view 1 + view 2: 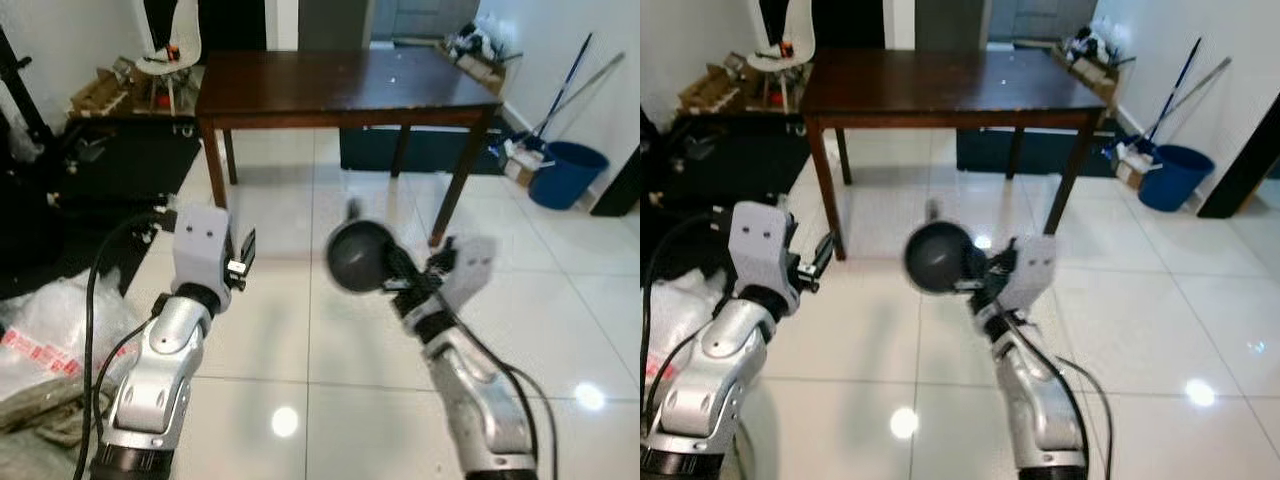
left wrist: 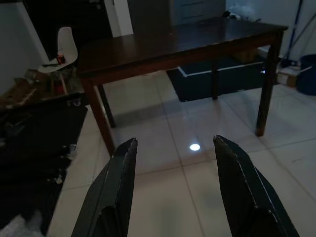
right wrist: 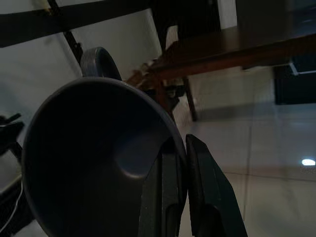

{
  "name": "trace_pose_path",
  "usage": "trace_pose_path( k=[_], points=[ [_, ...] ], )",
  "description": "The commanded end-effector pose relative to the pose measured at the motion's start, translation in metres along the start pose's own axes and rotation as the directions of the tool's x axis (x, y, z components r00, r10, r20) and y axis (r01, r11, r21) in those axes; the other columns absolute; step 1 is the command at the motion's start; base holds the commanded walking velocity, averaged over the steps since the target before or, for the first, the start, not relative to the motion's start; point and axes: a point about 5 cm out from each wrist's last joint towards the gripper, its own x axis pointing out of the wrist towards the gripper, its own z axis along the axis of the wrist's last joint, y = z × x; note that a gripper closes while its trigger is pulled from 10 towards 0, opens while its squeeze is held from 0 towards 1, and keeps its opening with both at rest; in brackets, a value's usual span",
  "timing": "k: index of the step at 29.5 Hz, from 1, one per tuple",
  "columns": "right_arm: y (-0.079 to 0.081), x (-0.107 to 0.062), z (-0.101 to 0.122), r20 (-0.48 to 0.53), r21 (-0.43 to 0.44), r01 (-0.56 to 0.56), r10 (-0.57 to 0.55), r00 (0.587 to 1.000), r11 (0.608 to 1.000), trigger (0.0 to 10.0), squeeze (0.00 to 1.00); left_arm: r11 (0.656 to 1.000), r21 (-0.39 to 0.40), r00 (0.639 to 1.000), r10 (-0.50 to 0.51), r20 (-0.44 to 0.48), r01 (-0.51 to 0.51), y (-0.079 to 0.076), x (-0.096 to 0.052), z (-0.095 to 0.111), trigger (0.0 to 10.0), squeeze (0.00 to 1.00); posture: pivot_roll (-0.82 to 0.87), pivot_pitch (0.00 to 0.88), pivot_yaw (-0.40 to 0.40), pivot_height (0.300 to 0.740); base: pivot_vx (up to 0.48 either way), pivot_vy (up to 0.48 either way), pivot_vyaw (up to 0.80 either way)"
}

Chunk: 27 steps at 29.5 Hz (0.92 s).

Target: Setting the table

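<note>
A dark grey mug hangs in mid-air over the tiled floor, tipped on its side, with my right gripper shut on its rim. In the right wrist view the mug's hollow faces the camera and the two fingers pinch its edge. My left gripper is held up to the left of the mug, open, with nothing between its fingers. Ahead stands the dark brown wooden table, its top bare, some way beyond both grippers.
A white chair and cardboard clutter sit at the table's far left. A blue bucket and mop handles stand by the right wall. A dark rug lies under the table. A crumpled plastic bag lies on the floor left.
</note>
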Motion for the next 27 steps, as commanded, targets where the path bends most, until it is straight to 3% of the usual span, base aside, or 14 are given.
trace_pose_path(
  k=[1, 13, 22, 27],
  points=[
    [-0.004, -0.002, 0.004, 0.013, -0.003, 0.01, -0.01, 1.0, 1.0, 10.0, 0.0, 1.0, 0.002, 1.0, -0.029, -0.009, 0.029, -0.008, 0.001, -0.003, 10.0, 0.06, -0.04, 0.0, 0.056, 0.74, 0.469, 0.0, 0.0],
    [-0.014, -0.003, 0.007, 0.014, -0.016, 0.034, -0.034, 0.999, 0.999, 10.0, 0.0, 0.999, 0.007, 0.999, -0.045, 0.01, 0.045, -0.012, 0.003, -0.003, 10.0, 0.06, -0.05, 0.0, 0.061, 0.74, 0.469, 0.0, 0.0],
    [-0.015, -0.003, 0.008, 0.023, -0.014, 0.048, -0.048, 0.999, 0.999, 10.0, 0.0, 0.998, 0.01, 0.998, -0.055, 0.016, 0.055, -0.013, 0.004, -0.002, 10.0, 0.06, -0.05, 0.0, 0.069, 0.74, 0.469, 0.0, -0.73],
    [-0.017, -0.003, 0.01, 0.031, -0.019, 0.06, -0.06, 0.998, 0.998, 10.0, 0.0, 0.998, 0.01, 0.998, -0.059, 0.02, 0.059, -0.013, 0.005, -0.002, 10.0, 0.06, -0.05, 0.0, 0.074, 0.74, 0.469, 0.0, -0.2]
  ],
)
